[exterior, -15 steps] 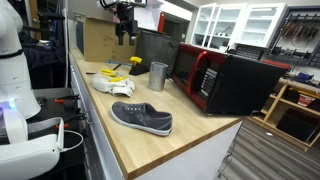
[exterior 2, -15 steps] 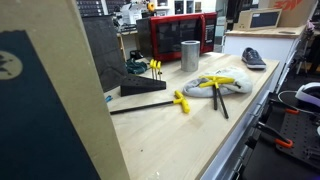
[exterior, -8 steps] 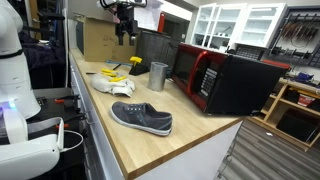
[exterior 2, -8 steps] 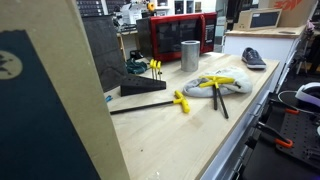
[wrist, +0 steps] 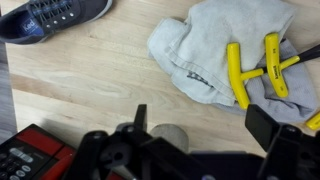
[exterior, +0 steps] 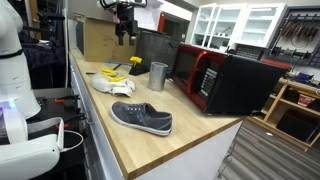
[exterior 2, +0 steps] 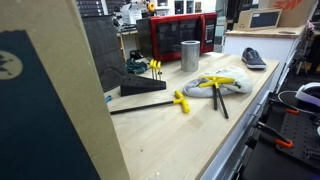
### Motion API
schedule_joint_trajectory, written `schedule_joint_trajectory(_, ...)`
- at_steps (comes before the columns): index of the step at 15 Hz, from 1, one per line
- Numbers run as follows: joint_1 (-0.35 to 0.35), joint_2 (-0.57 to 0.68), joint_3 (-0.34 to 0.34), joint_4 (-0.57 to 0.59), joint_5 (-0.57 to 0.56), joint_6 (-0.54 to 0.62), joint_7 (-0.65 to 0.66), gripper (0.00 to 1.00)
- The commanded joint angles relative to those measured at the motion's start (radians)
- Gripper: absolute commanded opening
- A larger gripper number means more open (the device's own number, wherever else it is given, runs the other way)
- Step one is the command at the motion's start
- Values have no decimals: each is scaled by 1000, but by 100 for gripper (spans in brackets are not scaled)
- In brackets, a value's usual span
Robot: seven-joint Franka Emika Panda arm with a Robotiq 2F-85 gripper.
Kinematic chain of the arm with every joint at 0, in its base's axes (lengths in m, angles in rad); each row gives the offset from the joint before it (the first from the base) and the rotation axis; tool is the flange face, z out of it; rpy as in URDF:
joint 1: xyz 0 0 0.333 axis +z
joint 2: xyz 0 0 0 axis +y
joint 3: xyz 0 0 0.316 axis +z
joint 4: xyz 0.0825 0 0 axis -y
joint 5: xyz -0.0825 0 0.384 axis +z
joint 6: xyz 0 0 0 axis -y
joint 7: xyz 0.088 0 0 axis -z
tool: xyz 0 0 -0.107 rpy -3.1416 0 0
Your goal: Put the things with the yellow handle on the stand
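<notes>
Two yellow T-handle tools (wrist: 238, 72) lie on a crumpled grey cloth (wrist: 210, 40); they also show in both exterior views (exterior: 113, 71) (exterior 2: 220, 82). Another yellow-handled tool (exterior 2: 181, 101) with a long black shaft lies on the wood near the black wedge stand (exterior 2: 143, 86). The stand holds a few yellow-handled tools (exterior 2: 154, 67). My gripper (wrist: 205, 125) hangs high above the counter (exterior: 124, 25), jaws open and empty, with the cloth's tools ahead of it to the right.
A steel cup (exterior 2: 190, 55) stands between the stand and the red microwave (exterior: 215, 78); its round top shows under my gripper (wrist: 170, 135). A grey shoe (exterior: 141, 117) lies near the counter's front edge. A cardboard box (exterior: 98, 38) stands at the back.
</notes>
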Motion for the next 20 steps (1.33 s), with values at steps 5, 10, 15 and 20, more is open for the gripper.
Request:
schedule_joint_trajectory(5,7,0,-6,2,-3,-3,3,100)
schedule_joint_trajectory(10,7,0,-6,2,-3,-3,3,100)
schedule_joint_trajectory(15,7,0,-6,2,-3,-3,3,100)
schedule_joint_trajectory(20,19,-11,3,-17,0,8,5,100)
